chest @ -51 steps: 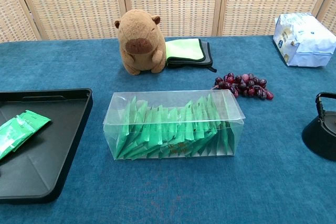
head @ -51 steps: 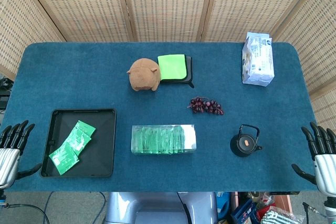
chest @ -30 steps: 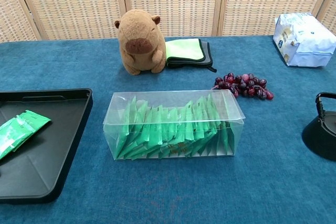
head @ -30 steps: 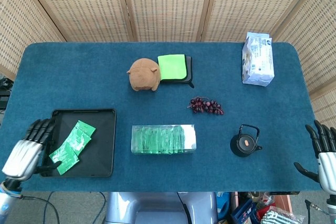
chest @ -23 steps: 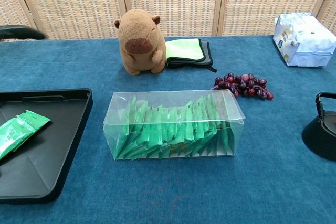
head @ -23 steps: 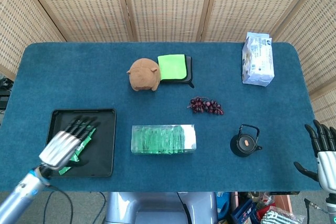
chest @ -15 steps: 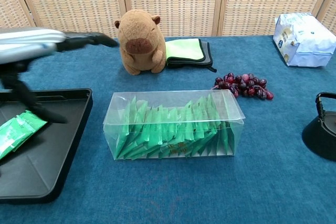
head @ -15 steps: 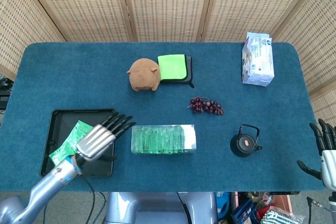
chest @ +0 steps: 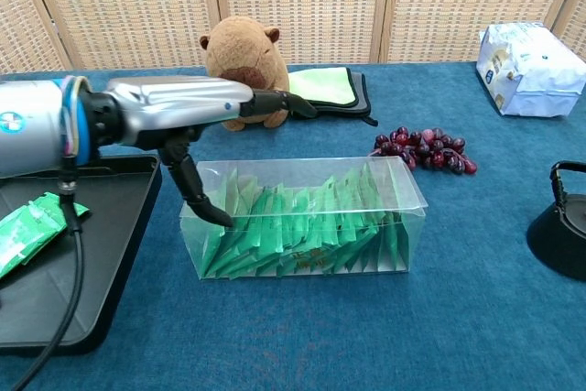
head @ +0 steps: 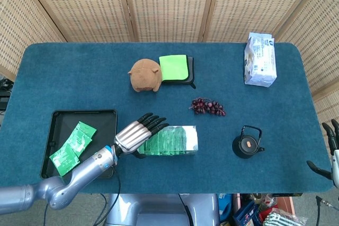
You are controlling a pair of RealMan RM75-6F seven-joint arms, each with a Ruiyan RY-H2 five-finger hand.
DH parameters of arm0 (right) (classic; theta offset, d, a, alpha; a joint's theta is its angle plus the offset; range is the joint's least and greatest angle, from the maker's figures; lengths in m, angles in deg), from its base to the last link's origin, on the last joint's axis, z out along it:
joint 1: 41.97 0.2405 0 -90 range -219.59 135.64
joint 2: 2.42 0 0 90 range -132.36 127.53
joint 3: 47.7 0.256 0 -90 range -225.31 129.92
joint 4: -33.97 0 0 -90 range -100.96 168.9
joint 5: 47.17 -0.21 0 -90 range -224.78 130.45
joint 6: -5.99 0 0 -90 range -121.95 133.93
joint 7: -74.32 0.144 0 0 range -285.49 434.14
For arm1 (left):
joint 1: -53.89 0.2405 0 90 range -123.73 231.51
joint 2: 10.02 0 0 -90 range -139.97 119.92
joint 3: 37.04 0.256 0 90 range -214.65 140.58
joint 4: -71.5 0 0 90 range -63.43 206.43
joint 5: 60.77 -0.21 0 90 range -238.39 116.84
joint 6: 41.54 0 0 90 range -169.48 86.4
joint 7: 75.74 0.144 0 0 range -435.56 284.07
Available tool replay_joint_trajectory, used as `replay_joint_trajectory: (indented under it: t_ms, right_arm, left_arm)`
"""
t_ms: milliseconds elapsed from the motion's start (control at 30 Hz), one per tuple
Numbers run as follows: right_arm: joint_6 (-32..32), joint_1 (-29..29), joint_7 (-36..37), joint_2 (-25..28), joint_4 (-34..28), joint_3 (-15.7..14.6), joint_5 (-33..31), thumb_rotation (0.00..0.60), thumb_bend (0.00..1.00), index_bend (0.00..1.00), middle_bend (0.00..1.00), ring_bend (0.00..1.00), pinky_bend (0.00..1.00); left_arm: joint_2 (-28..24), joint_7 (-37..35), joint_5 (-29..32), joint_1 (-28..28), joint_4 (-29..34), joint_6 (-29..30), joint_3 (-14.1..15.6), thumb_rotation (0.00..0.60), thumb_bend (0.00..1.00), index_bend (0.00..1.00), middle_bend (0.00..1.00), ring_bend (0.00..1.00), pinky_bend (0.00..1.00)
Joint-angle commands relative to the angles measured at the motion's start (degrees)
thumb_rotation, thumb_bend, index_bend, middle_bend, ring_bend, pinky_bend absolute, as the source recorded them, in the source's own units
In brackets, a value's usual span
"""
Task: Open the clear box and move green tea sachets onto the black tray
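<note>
The clear box (head: 177, 140) full of green tea sachets lies closed at the table's front middle, also seen in the chest view (chest: 316, 217). My left hand (head: 139, 132) hovers over the box's left end with fingers stretched out and nothing held. In the chest view the left hand (chest: 197, 107) reaches above the lid while its thumb points down at the box's left front corner. The black tray (head: 58, 125) sits left of the box with a few green sachets (head: 74, 145) in it. My right hand (head: 333, 154) stays open off the table's right edge.
A brown capybara plush (head: 144, 74) and a green cloth (head: 175, 68) lie behind the box. Dark grapes (head: 208, 107) and a black teapot (head: 246, 143) are to the right. A white bag (head: 259, 59) rests at the far right corner.
My left hand has swept from the table's left edge across the tray to the box's left end. The right hand drifted slightly outward.
</note>
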Motion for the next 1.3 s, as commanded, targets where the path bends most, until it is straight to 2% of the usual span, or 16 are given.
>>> replay_joint_trajectory:
  t_ms: [33, 767, 1033, 1133, 1300]
  right_arm:
    - [0.2, 0.0, 0.2, 0.0, 0.2, 0.1, -0.3, 0.600, 0.00, 0.00, 0.00, 0.00, 0.00]
    - [1.6, 0.4, 1.6, 0.3, 0.9, 0.5, -1.3, 0.600, 0.00, 0.00, 0.00, 0.00, 0.00]
    - [1.9, 0.5, 1.5, 0.2, 1.1, 0.5, -1.4, 0.600, 0.00, 0.00, 0.00, 0.00, 0.00]
    - [2.1, 0.5, 1.6, 0.2, 1.2, 0.5, -1.6, 0.600, 0.00, 0.00, 0.00, 0.00, 0.00]
    - [2.5, 0.7, 1.9, 0.3, 1.3, 0.6, -1.8, 0.600, 0.00, 0.00, 0.00, 0.00, 0.00]
  left_arm:
    - [1.4, 0.7, 2.0, -1.5, -1.3, -0.5, 0.1, 0.600, 0.05, 0.00, 0.00, 0.00, 0.00]
    - [3.7, -0.2, 7.2, -6.3, -4.5, 0.6, 0.8, 0.600, 0.05, 0.00, 0.00, 0.00, 0.00]
    - [4.8, 0.7, 9.2, -7.9, -5.4, 0.8, 2.4, 0.600, 0.05, 0.00, 0.00, 0.00, 0.00]
    - [5.0, 0.6, 9.5, -8.2, -5.5, 1.2, 2.8, 0.600, 0.15, 0.00, 0.00, 0.00, 0.00]
    - [4.8, 0.0, 9.4, -8.4, -5.4, 1.9, 3.1, 0.600, 0.41, 0.00, 0.00, 0.00, 0.00]
